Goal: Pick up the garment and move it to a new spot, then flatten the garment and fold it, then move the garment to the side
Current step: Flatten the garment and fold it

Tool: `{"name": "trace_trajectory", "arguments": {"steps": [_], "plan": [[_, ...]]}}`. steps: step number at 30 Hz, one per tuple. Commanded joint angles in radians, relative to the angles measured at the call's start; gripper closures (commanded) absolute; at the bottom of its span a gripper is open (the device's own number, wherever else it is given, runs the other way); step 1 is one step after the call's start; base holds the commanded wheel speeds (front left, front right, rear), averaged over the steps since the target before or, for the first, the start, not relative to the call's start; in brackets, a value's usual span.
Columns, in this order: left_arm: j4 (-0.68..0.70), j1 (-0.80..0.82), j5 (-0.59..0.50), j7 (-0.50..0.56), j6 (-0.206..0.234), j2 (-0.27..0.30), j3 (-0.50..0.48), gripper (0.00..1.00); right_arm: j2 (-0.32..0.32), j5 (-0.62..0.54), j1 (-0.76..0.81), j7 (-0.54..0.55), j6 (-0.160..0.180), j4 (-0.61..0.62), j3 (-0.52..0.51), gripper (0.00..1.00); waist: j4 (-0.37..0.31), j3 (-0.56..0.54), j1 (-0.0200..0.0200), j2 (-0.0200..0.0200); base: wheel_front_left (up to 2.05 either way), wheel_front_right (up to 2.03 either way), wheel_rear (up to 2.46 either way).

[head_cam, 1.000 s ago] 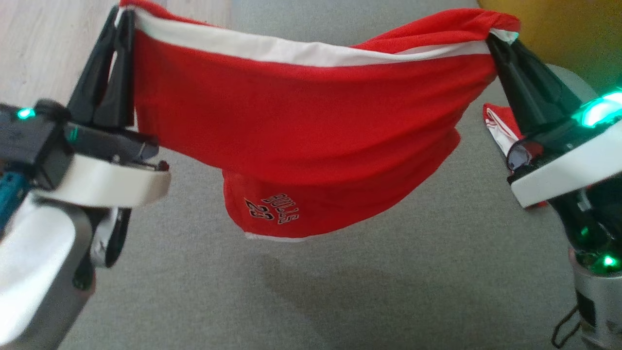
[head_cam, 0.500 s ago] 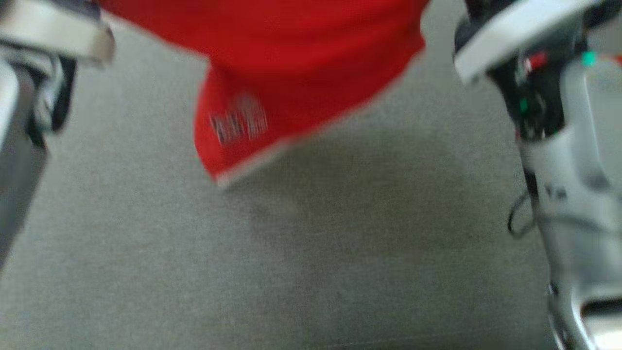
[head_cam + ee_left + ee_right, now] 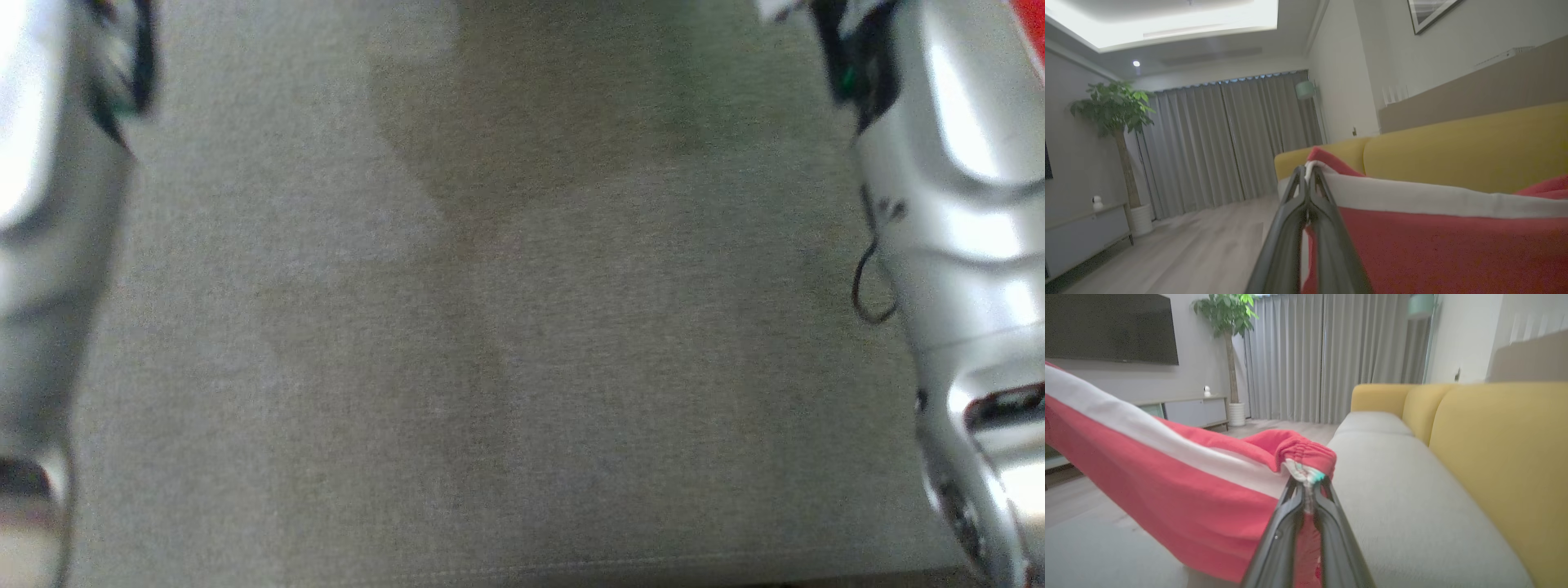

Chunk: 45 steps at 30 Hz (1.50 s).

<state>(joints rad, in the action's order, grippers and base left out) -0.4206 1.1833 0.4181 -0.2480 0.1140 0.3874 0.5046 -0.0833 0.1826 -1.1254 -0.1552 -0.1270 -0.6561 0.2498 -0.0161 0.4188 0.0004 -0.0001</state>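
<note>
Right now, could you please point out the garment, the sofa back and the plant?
garment (image 3: 1167,490): right wrist view, red panel.
sofa back (image 3: 1453,151): left wrist view, front face.
plant (image 3: 1112,108): left wrist view, leaves.

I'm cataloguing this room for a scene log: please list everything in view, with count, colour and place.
garment: one, red with a white band, stretched between both grippers
sofa: one, yellow back, grey seat, beneath the garment
curtains: one set, grey, far wall
plant: one, green, white pot, beside the curtains
television: one, black, on the wall
cabinet: one, pale grey, below the television
lamp: one, pale green shade, by the curtains
picture: one, dark frame, wall above the sofa
left gripper: one, dark, shut on the garment
right gripper: one, dark, shut on the garment
</note>
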Motion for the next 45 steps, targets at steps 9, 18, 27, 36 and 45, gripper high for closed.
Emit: {"name": "trace_trajectory", "arguments": {"steps": [9,18,27,36,45], "plan": [[0.15,-0.374,0.003,-0.013,-0.006,-0.011,-0.14,1.0,0.032,0.039,0.221,-0.103,-0.004,-0.047,0.041,1.0,0.044,0.023,-0.0004,0.0001,0.0,0.0,0.0],[0.38,-0.687,-0.08,-0.014,-0.014,-0.048,-0.242,1.0,0.033,0.044,0.474,-0.106,-0.004,0.201,-0.003,1.0,0.057,-0.084,-0.0004,0.0001,0.0,0.0,0.0],[0.592,-1.057,-0.147,-0.014,-0.01,-0.11,-0.281,1.0,0.033,0.034,0.866,-0.106,-0.004,0.442,-0.053,1.0,0.073,-0.266,-0.0004,0.0001,0.0,0.0,0.0],[0.783,-1.346,-0.166,0.006,0.013,-0.089,-0.28,1.0,0.033,0.026,1.2,-0.002,-0.004,0.69,-0.097,1.0,0.034,-0.329,-0.0004,0.0001,0.0,0.0,0.0],[0.672,-1.273,-0.112,0.075,-0.038,-0.08,-0.257,1.0,0.033,0.055,1.182,0.044,-0.004,0.674,-0.075,1.0,0.0,-0.31,-0.0004,0.0001,0.0,0.0,0.0]]}}
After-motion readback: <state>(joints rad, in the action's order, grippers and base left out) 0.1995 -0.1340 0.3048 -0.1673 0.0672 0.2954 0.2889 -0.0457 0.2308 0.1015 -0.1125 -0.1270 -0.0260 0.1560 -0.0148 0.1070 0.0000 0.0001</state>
